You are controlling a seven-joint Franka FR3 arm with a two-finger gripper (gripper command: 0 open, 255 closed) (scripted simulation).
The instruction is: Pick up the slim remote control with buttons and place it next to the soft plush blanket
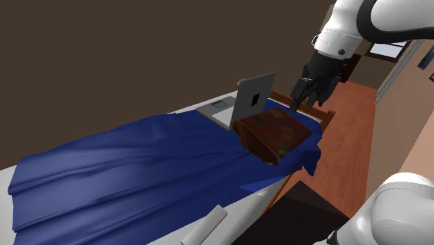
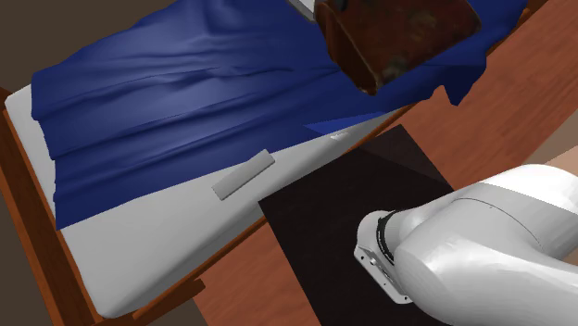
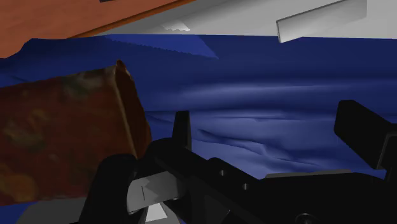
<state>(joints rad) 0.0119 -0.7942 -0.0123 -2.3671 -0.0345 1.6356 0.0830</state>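
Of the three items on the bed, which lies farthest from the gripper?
The slim grey remote, alone on bare mattress; the brown block and open laptop sit together by the gripper.

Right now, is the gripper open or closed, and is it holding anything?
Gripper: open, holding nothing.

remote (image 1: 206,227): end cut off (bottom edge) | brown blanket (image 2: 398,37): top cut off
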